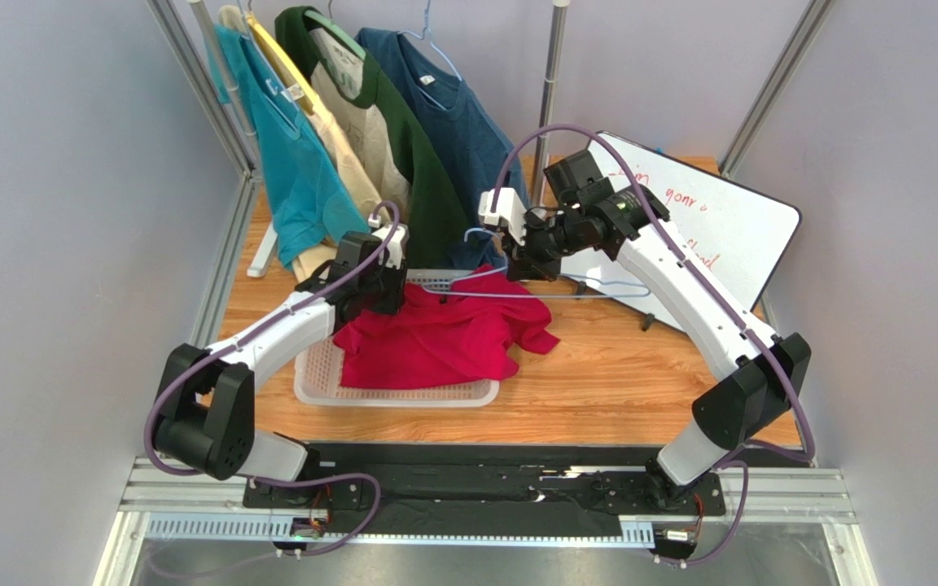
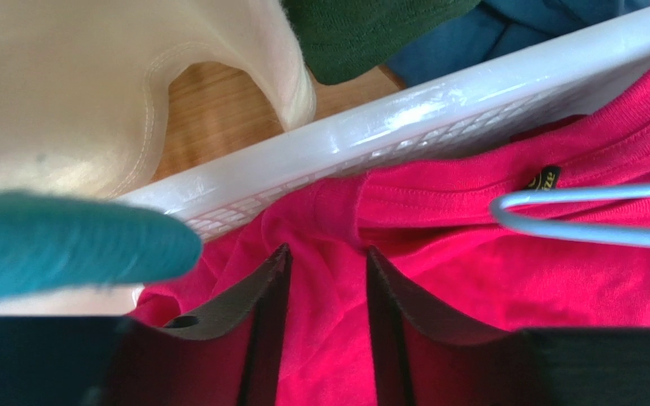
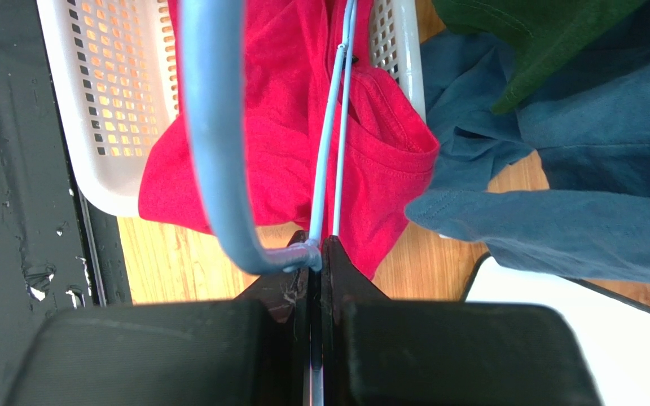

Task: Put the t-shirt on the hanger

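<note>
Right hand (image 3: 318, 247) pinches the hanger (image 3: 210, 127) above the t-shirt (image 3: 286, 152).

hanging shirts (image 1: 419, 171) crowd you right behind the basket (image 1: 315, 381), the hanger (image 3: 210, 127) stretches across toward the whiteboard (image 1: 731, 220) at your far right; open tabletop (image 1: 609, 379) lies right of the basket.

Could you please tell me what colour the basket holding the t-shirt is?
White, with a perforated grid; the basket shows best in the right wrist view.
</note>
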Controlling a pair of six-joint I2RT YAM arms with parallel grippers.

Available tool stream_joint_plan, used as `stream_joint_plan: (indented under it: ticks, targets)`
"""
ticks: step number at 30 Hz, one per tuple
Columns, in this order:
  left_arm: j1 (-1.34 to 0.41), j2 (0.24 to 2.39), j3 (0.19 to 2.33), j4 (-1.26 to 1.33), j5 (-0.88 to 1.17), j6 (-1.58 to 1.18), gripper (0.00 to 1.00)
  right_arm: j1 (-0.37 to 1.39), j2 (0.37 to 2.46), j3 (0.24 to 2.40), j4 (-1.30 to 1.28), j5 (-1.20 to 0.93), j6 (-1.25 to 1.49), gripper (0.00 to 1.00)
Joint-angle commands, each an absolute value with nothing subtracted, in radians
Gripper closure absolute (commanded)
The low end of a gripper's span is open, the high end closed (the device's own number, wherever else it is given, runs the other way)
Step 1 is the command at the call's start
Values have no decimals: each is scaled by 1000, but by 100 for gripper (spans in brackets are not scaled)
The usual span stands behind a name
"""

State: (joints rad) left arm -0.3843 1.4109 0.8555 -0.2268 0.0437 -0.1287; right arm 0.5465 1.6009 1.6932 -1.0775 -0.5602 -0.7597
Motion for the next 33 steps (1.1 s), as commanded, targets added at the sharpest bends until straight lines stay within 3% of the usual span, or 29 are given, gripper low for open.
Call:
stream_joint_plan:
  ticks: [1, 9, 33]
  targets:
    - [-393, 1408, 891, -176, 34, -146, 67, 543, 1635, 1752, -1066, -598, -778, 100]
    - [-393, 1374, 894, -187, 32, -129, 100, 543, 1697, 1802, -1051, -615, -762, 100]
    - [-396, 1286, 908, -235, 123, -97, 100, 546, 1824, 1905, -1075, -718, -764, 100]
